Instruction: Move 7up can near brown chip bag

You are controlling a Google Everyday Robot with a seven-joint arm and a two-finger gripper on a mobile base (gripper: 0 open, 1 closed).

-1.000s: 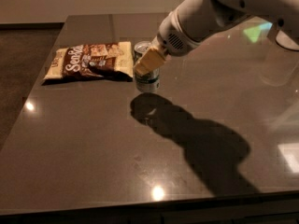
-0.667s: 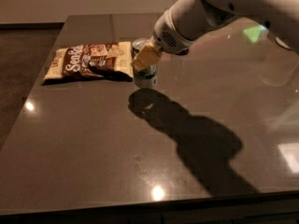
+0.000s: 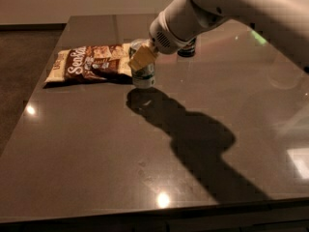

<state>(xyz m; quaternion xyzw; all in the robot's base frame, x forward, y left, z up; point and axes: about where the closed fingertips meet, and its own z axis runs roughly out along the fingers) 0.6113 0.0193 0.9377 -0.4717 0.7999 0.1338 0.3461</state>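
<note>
The 7up can stands upright right at the right end of the brown chip bag, which lies flat at the table's far left. My gripper reaches in from the upper right and is opening around the can's upper half, with a tan finger pad across its front. The can's base is at or just above the tabletop, with its shadow directly under it. The can's top is partly hidden by the gripper.
A dark can stands behind my arm, mostly hidden by it. The dark glossy table stretches toward the camera, with its left edge near the bag. My arm's shadow lies across the table's middle.
My gripper has carried the can a little to the left and back, closer to the bag's right end. The bag has not moved.
</note>
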